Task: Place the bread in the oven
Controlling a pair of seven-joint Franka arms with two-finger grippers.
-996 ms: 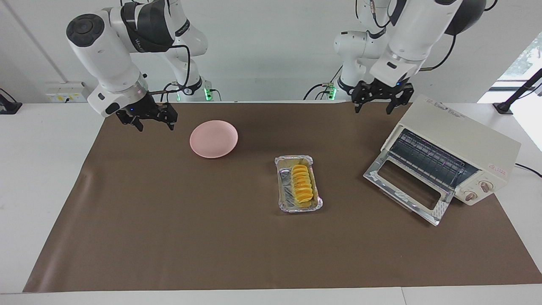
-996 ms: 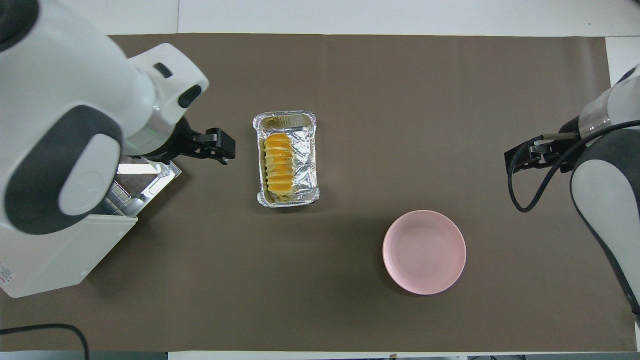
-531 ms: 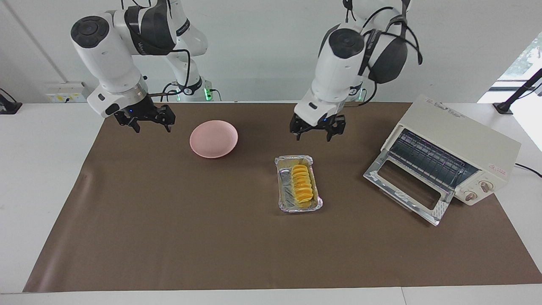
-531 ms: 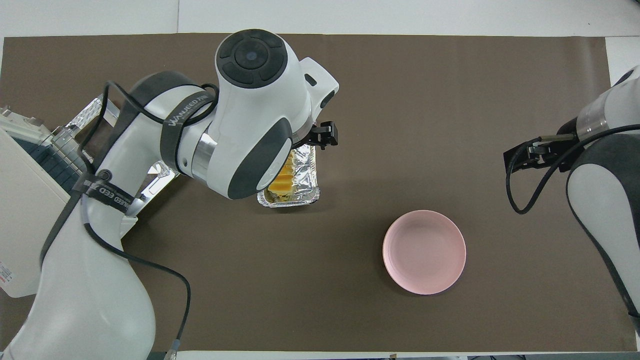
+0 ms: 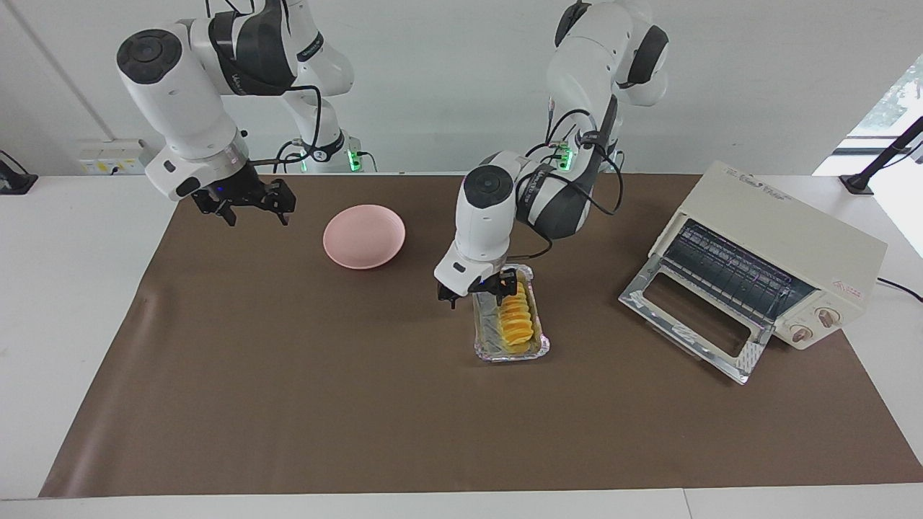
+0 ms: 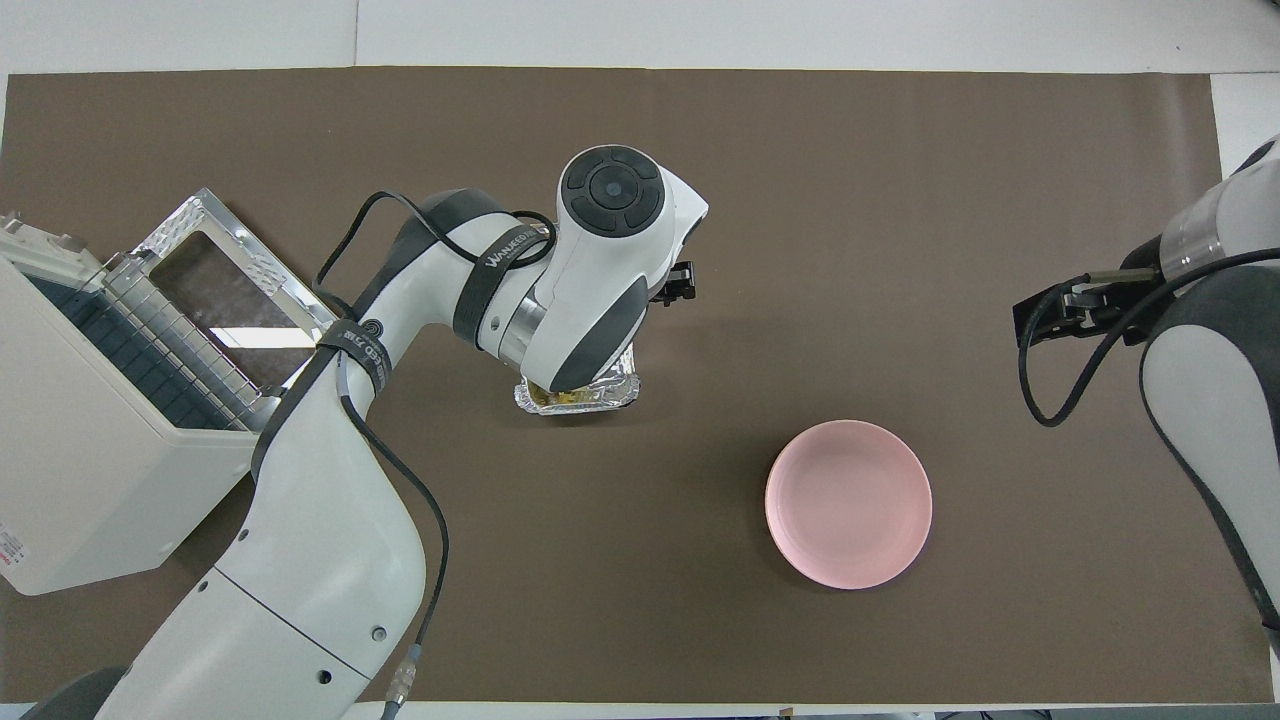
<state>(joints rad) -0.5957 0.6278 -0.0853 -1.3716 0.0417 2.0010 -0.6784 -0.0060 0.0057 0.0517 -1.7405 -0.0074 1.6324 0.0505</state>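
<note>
Golden bread (image 5: 515, 318) lies in a foil tray (image 5: 510, 352) mid-counter, with the open-doored oven (image 5: 771, 264) at its 3 o'clock in the facing view. The left claw (image 5: 476, 291), fingers spread, hangs over the tray's robot-side end. The right claw (image 5: 249, 207), released too, waits over the mat (image 5: 288, 404) at 9 o'clock of the pink plate (image 5: 364, 236).

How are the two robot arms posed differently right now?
The left gripper is low over the foil tray holding the bread, fingers open; the right gripper hangs open above the brown mat beside the pink plate, waiting. The left arm reaches well forward; the right stays near its base. Neither holds anything.
</note>
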